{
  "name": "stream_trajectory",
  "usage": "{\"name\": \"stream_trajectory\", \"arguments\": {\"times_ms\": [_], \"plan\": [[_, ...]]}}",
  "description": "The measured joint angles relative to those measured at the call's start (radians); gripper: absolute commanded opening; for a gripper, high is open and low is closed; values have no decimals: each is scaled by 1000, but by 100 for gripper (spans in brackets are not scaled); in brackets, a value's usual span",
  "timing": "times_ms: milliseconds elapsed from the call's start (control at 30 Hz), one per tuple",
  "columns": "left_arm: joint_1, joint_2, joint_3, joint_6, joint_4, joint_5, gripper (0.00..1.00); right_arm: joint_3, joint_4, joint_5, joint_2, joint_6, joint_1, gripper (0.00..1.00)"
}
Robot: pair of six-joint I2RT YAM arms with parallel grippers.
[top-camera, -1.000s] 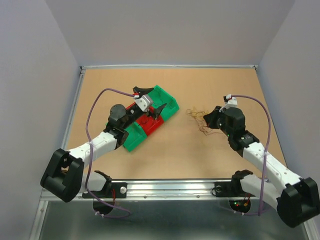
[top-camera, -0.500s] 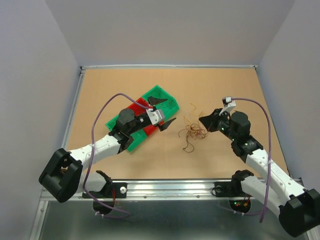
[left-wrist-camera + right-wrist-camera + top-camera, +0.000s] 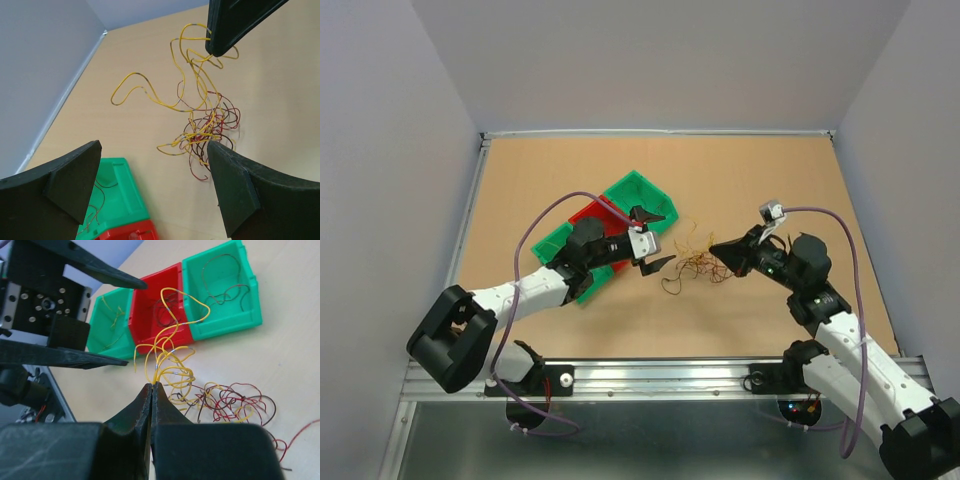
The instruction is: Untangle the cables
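gaping left claw (image 3: 668, 238) empty; wrist view alone shows right claw (image 3: 152, 385) pinching yellow cables (image 3: 175, 374).

Light is bright, even and diffuse from above; the table (image 3: 570, 170) shows only soft, faint shadows beneath the arms (image 3: 525, 293), with no glare. Both wrist views are sharp on the cables (image 3: 202, 127); the black fingers (image 3: 125, 440) close to each lens read as dark, slightly soft masses; from the top view they are too thin to resolve singly.
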Motion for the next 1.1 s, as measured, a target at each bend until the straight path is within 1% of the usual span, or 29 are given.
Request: {"name": "stream_trajectory", "arguments": {"times_ms": [167,367,500,533,567,700,733,800,1033,1100], "plan": [[0,5,21,-2,-29,12,99,-9,32,-83,-11,-15,0,0],[0,-16,30,7,-38,-37,99,-12,51,-143,-3,-26,0,1],[0,-40,31,36,-51,-56,93,-12,57,-167,5,-31,0,1],[0,-40,32,41,-56,-58,93,-12,58,-170,5,-32,0,1],[0,-39,37,49,-67,-58,89,-12,60,-177,6,-33,0,1],[0,-31,50,72,-97,-58,83,-12,64,-193,7,-33,0,1],[0,-29,52,76,-103,-58,78,-12,64,-198,7,-33,0,1],[0,-29,53,83,-111,-55,73,-12,64,-206,8,-33,0,0],[0,-20,60,83,-119,-12,63,-13,83,-230,26,-33,6,0],[0,-5,71,77,-122,13,51,-13,89,-234,37,-33,8,0]]}}
